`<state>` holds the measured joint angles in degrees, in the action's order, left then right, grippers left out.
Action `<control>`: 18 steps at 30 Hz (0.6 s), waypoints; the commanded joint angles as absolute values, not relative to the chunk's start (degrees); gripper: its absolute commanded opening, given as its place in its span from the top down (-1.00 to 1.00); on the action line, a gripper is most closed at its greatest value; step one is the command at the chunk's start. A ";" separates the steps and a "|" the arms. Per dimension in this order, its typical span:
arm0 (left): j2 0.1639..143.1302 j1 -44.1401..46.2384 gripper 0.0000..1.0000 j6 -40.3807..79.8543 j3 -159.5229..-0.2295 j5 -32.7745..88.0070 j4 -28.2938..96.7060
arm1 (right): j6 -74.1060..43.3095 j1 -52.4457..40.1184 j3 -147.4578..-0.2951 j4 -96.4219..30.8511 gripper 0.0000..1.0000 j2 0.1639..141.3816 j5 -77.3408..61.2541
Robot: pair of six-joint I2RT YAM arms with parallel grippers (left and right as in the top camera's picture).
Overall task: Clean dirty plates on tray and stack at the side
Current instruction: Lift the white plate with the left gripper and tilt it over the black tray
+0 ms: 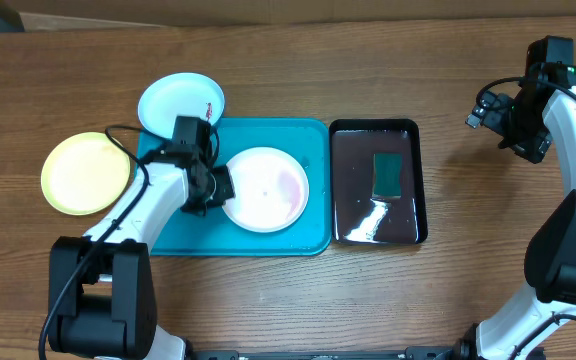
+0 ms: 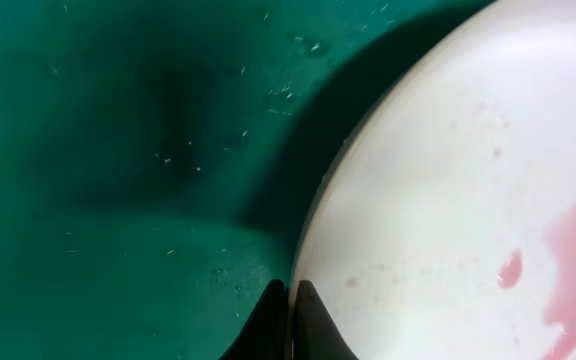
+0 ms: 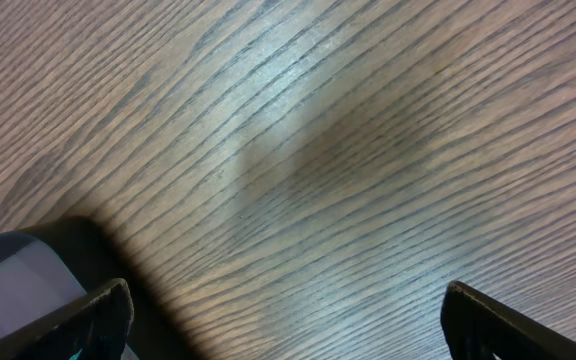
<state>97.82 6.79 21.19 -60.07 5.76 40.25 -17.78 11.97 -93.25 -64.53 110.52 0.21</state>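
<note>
The white, pinkish plate [image 1: 266, 188] lies on the turquoise tray [image 1: 268, 243], with pink stains near its right side. In the left wrist view the plate [image 2: 468, 180] fills the right half over the tray floor [image 2: 118, 150]. My left gripper [image 1: 219, 187] is at the plate's left edge, and its fingers [image 2: 290, 300] are shut on the thin rim. The light-blue-rimmed plate [image 1: 180, 102] sits at the tray's far left corner and has a small red stain. The yellow-green plate [image 1: 85, 173] lies on the table to the left. My right gripper [image 1: 490, 115] is open and empty over bare wood [image 3: 283, 310].
A glossy black tray [image 1: 377, 236] holding water and a green sponge [image 1: 387, 173] stands right of the turquoise tray. The wooden table [image 1: 368, 60] stretches behind and to the right.
</note>
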 commanded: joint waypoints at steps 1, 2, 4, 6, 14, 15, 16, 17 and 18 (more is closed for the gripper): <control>96.51 7.05 0.92 19.27 -66.22 2.37 42.41 | -17.80 12.08 -93.82 -64.36 -1.00 109.95 -0.10; 96.23 7.05 0.92 19.27 -67.55 1.23 43.40 | -17.80 12.08 -93.82 -64.36 -1.00 109.95 -0.10; 95.83 7.05 0.92 19.25 -69.87 -0.69 44.64 | -17.82 12.08 -93.82 -64.36 -1.00 109.95 -0.10; 95.68 7.05 0.92 18.35 -71.94 -1.63 45.23 | -17.80 12.08 -93.82 -64.36 -1.00 109.95 -0.10; 95.66 7.18 0.92 16.23 -78.43 -1.72 45.06 | -17.80 12.08 -93.82 -64.36 -1.00 109.95 -0.10; 95.66 7.33 0.92 16.23 -79.31 -1.74 45.12 | -17.82 12.08 -93.82 -64.36 -1.00 109.95 -0.10; 95.66 7.55 0.91 16.03 -80.05 -1.85 45.19 | -17.82 12.08 -93.82 -64.36 -1.00 109.95 -0.10; 95.66 7.86 0.92 15.79 -80.73 -1.96 45.17 | -17.82 12.08 -93.82 -64.36 -1.00 109.95 -0.10; 95.64 8.27 0.92 15.46 -81.34 -2.00 45.08 | -17.82 12.08 -93.82 -64.36 -1.00 109.95 -0.10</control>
<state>97.69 6.96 17.32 -78.22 -1.26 45.28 -17.78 11.97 -93.25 -64.53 110.52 0.21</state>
